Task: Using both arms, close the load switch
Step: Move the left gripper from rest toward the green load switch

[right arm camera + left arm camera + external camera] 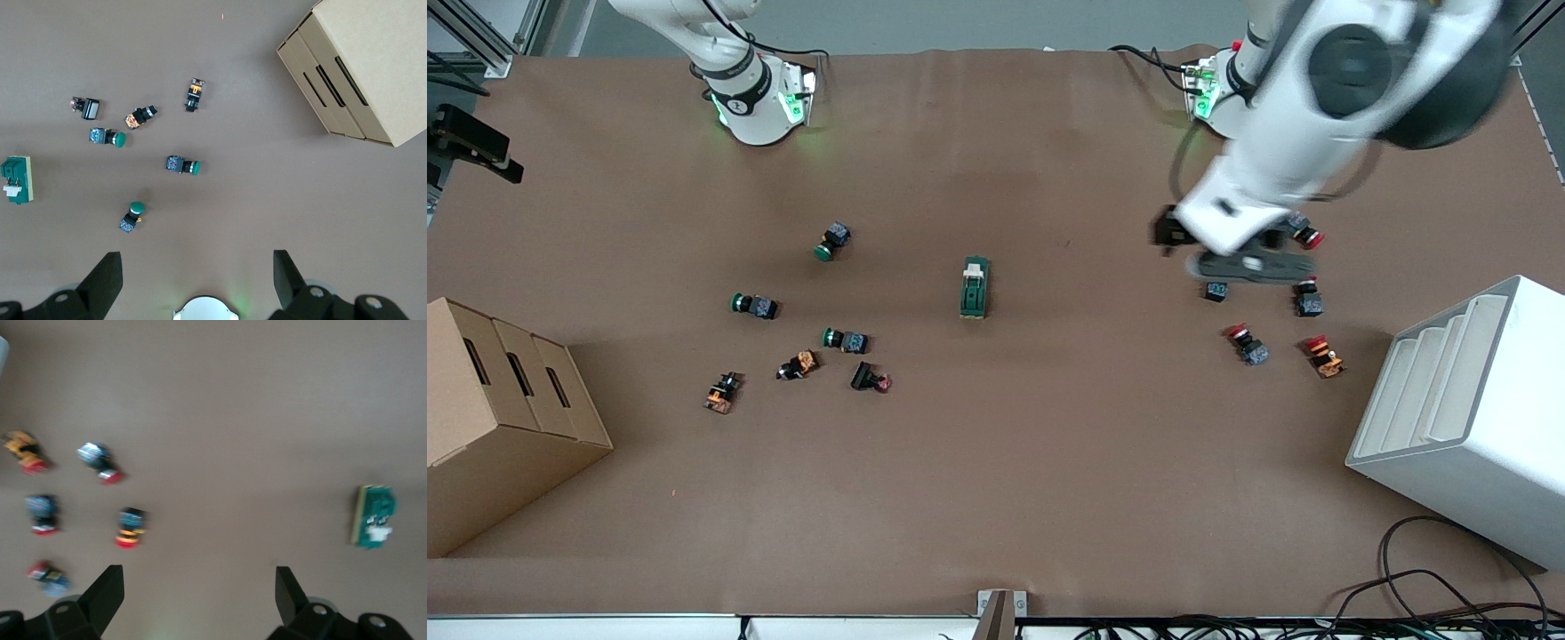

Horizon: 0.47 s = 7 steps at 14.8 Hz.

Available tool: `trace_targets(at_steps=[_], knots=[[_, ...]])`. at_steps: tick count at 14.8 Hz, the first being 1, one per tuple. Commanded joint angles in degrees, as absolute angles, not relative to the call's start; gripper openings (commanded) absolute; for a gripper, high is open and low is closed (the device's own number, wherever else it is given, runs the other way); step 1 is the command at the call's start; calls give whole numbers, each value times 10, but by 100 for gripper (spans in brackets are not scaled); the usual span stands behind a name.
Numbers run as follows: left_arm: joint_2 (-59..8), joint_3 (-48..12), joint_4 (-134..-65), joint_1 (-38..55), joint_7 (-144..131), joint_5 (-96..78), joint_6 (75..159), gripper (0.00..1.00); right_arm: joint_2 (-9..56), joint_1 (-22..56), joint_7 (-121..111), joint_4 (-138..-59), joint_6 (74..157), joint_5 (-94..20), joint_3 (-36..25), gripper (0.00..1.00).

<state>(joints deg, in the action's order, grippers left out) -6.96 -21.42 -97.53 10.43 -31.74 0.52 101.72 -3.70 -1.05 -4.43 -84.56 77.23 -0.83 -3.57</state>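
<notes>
The load switch [975, 287], a dark-green block with a cream-white lever piece, lies on the brown table near its middle. It also shows in the left wrist view [373, 517] and in the right wrist view [17, 180]. My left gripper [1254, 265] hangs over the red-capped push-buttons toward the left arm's end of the table, apart from the switch. It is open and empty [199, 597]. My right gripper [198, 277] is open and empty, high over the table near its own base [203, 308]. It is at the left edge of the front view.
Green-capped push-buttons [833, 240] and orange-and-black parts [722, 392] lie toward the right arm's end. Red-capped push-buttons [1249, 345] lie under and near the left gripper. A cardboard box [498, 418] and a white rack [1476, 418] stand at the table's two ends.
</notes>
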Motion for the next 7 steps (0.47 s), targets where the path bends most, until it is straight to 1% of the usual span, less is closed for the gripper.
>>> trace_targets(at_steps=[1,3,5,7], knots=[[-54,-266,-1046,110,-453,14,1110,100,-35,-23,-51,-839,773,-2,-29,100],[-65,-293,-1075,128,-527,19,1169,100,-33,-24,-46,-840,773,-7,-30,100],[-80,-294,-1095,171,-585,77,1202,100,-21,-24,-47,-840,774,-10,-30,100],[-105,-294,-1101,208,-652,125,1217,100,-13,-25,-52,-840,778,-9,-31,100]])
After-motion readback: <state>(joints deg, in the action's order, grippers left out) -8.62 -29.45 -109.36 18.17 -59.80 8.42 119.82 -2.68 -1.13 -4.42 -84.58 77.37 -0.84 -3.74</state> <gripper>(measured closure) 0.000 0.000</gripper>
